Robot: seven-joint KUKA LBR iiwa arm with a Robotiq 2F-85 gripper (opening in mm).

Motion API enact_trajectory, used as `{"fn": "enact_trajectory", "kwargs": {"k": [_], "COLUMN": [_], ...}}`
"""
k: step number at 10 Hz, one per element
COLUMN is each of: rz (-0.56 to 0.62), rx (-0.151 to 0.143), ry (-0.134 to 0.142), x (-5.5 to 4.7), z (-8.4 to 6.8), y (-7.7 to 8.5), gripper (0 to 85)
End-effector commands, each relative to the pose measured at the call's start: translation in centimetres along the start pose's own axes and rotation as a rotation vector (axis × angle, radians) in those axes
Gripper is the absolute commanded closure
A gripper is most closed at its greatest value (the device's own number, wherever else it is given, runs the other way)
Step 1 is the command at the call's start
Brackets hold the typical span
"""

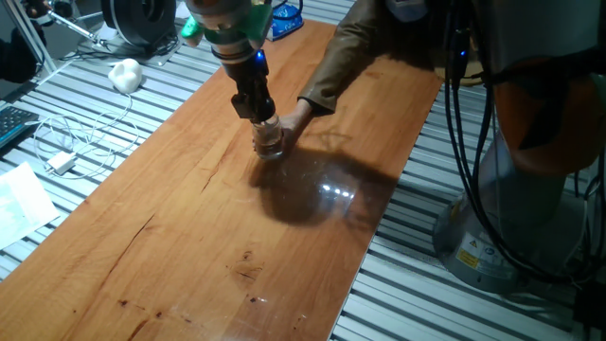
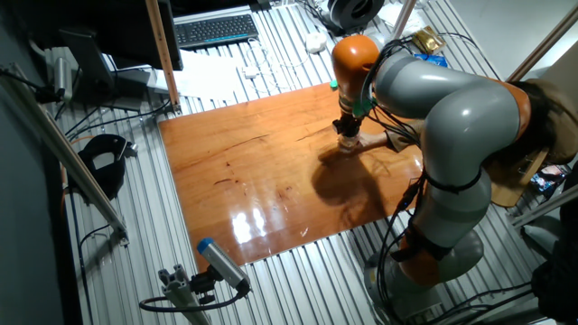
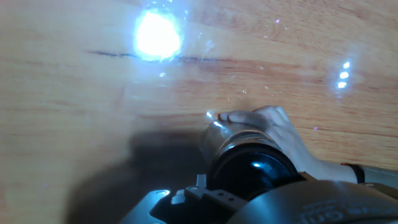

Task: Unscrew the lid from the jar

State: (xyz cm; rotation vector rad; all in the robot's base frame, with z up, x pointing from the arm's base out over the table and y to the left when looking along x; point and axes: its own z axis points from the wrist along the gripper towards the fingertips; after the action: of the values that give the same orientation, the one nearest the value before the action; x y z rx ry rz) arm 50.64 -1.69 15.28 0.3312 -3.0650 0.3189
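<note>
The small clear glass jar (image 1: 270, 144) stands upright on the wooden table (image 1: 189, 246), and a person's hand (image 1: 295, 120) holds it from behind. My gripper (image 1: 264, 122) comes straight down onto the jar's top, its dark fingers closed in on the lid, which they mostly hide in this view. In the hand view the black lid (image 3: 252, 171) sits close under the camera, with the glass jar (image 3: 231, 134) below it and the person's fingers (image 3: 273, 124) wrapped around its right side. The other fixed view shows my gripper (image 2: 349, 134) over the jar (image 2: 350, 143).
The person's sleeved arm (image 1: 365, 52) reaches across the back of the table. Cables and a white adapter (image 1: 62, 163) lie on the slatted surface at the left, beside a white lump (image 1: 125, 74). The robot's base (image 1: 502, 218) stands at the right.
</note>
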Motion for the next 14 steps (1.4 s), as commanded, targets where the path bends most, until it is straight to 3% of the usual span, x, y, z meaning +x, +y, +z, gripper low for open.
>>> {"fn": "enact_trajectory", "kwargs": {"k": [1, 6, 7, 10, 12, 14], "rz": [0.001, 0.021, 0.026, 0.036, 0.045, 0.114], "rx": [0.0, 0.003, 0.005, -0.002, -0.007, -0.033], "ry": [-0.005, -0.028, -0.029, -0.034, -0.016, -0.015], "x": [-0.1, -0.4, -0.4, -0.5, -0.5, 0.3], "z": [0.2, 1.2, 1.3, 1.7, 0.4, -1.3], "y": [0.0, 0.1, 0.1, 0.0, -0.3, 0.0], "gripper": [34.0, 34.0, 17.0, 17.0, 17.0, 17.0]}}
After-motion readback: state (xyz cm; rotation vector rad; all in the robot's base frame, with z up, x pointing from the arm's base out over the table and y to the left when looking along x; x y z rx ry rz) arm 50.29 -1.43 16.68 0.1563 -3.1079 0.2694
